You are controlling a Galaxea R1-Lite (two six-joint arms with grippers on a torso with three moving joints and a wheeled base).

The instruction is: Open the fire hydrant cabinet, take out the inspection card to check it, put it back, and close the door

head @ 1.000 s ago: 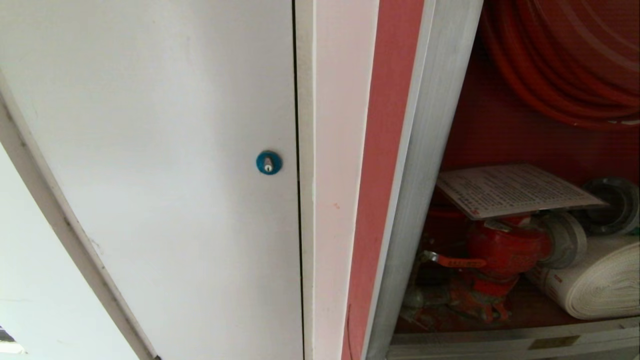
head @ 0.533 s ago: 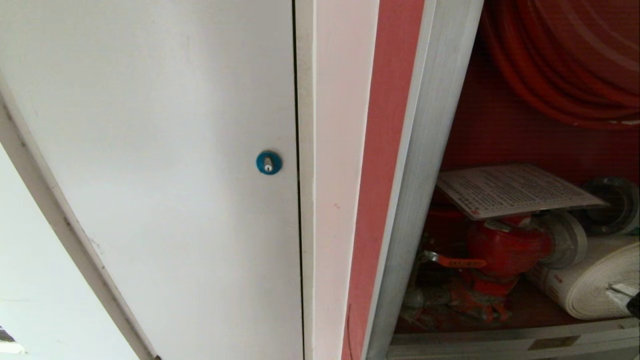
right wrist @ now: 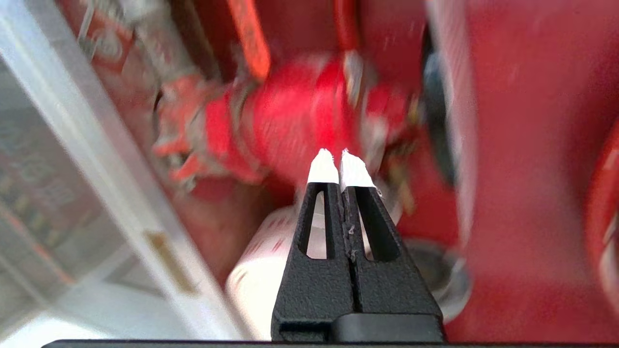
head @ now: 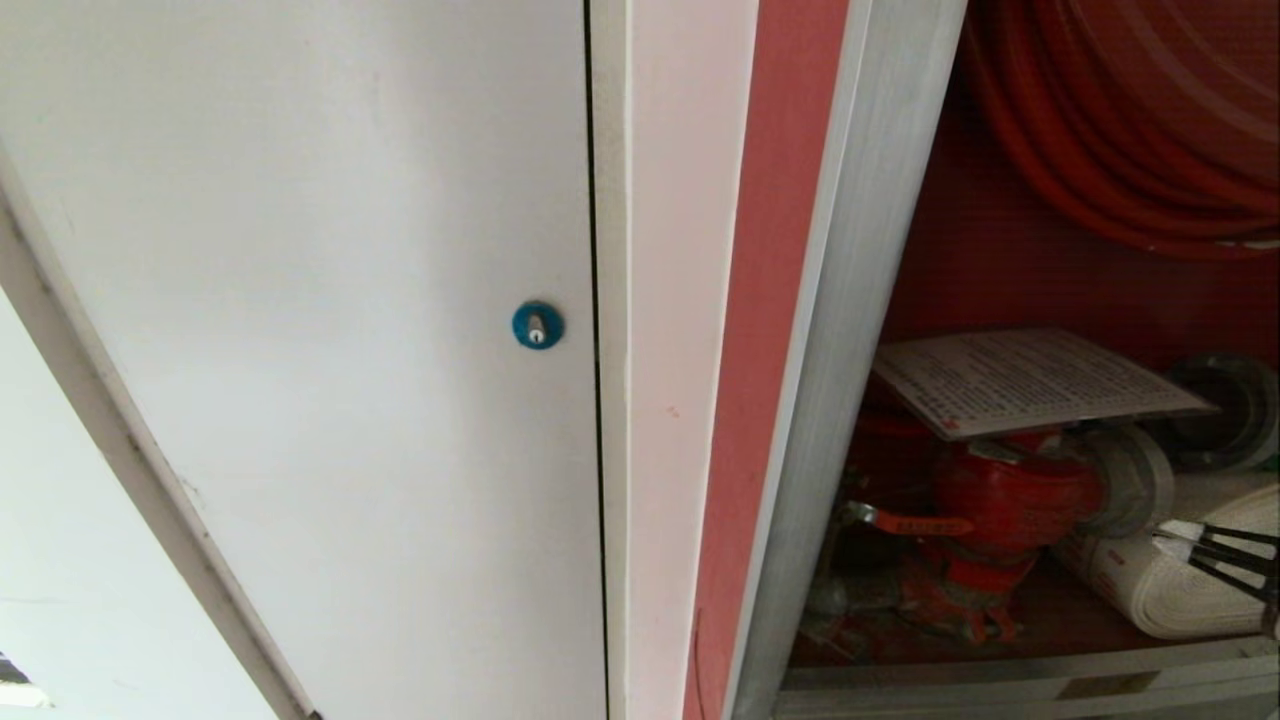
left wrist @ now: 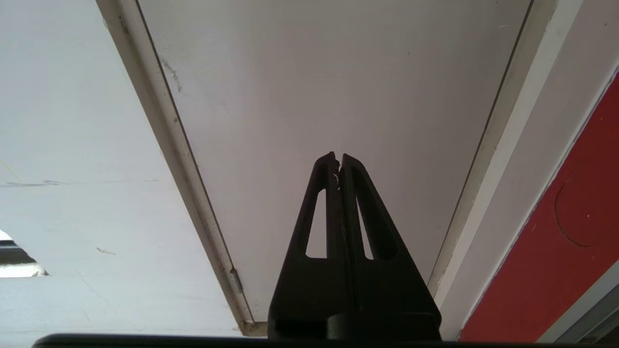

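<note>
No text can be read with confidence. Inspection card, right of centre in the head view, lying on the red valve: dense rows of small print, too fine to make out; a small red mark at its near corner, unreadable. White rolled hose, lower right: red lettering on its curved outer side, illegible. Orange lever handle by the valve: dark characters, illegible.
</note>
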